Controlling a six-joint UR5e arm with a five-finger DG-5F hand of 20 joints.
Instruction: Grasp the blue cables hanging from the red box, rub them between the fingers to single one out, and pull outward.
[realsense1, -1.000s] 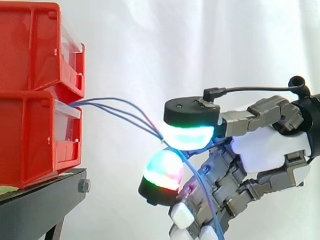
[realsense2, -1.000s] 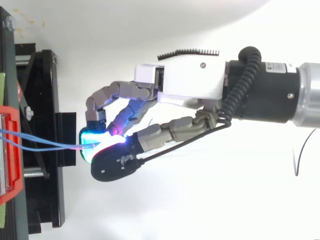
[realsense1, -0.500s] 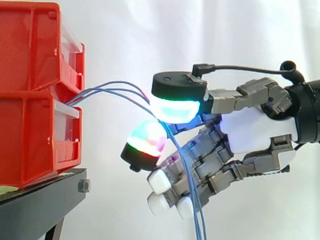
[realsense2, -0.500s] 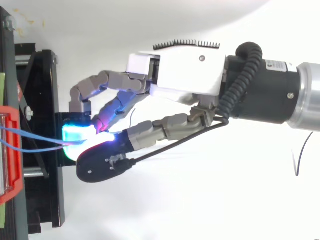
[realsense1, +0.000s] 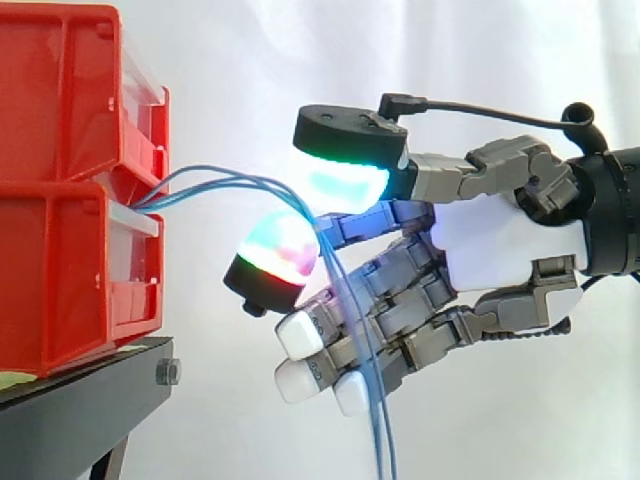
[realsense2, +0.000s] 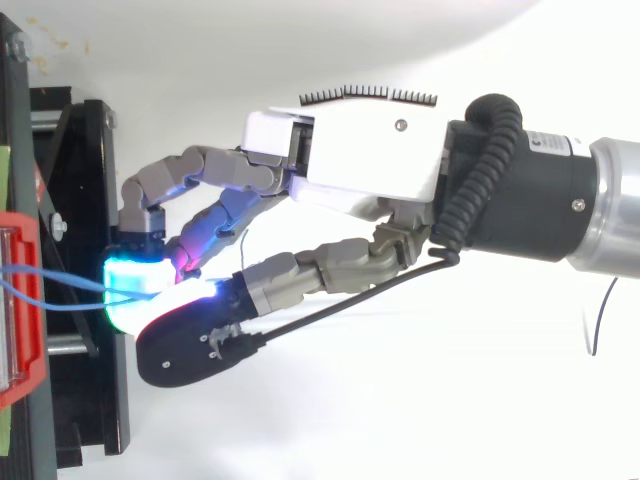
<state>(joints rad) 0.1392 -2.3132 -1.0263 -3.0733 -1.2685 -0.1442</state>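
Two red bins (realsense1: 70, 270) are stacked on a black stand (realsense1: 90, 390) at the left. Thin blue cables (realsense1: 240, 180) leave the front of the lower bin, arch to the right and drop down past the hand. My hand (realsense1: 500, 250) reaches in from the right. Its thumb pad (realsense1: 345, 180), glowing green and cyan, and a multi-coloured finger pad (realsense1: 275, 255) pinch the cables at the top of the arch. The other fingers are curled loosely below, with the cables hanging in front of them. From above, the cables (realsense2: 60, 280) run from the bin into the glowing pads of the hand (realsense2: 360, 160).
A white curtain stands behind everything. The black stand (realsense2: 90, 200) lies just under the fingertips in the top view. The upper red bin (realsense1: 60, 90) juts out above where the cables leave.
The hand has moved left towards the bins and risen a little. The cables have gone from a low slack arch to a higher one, and the lower fingers have uncurled somewhat.
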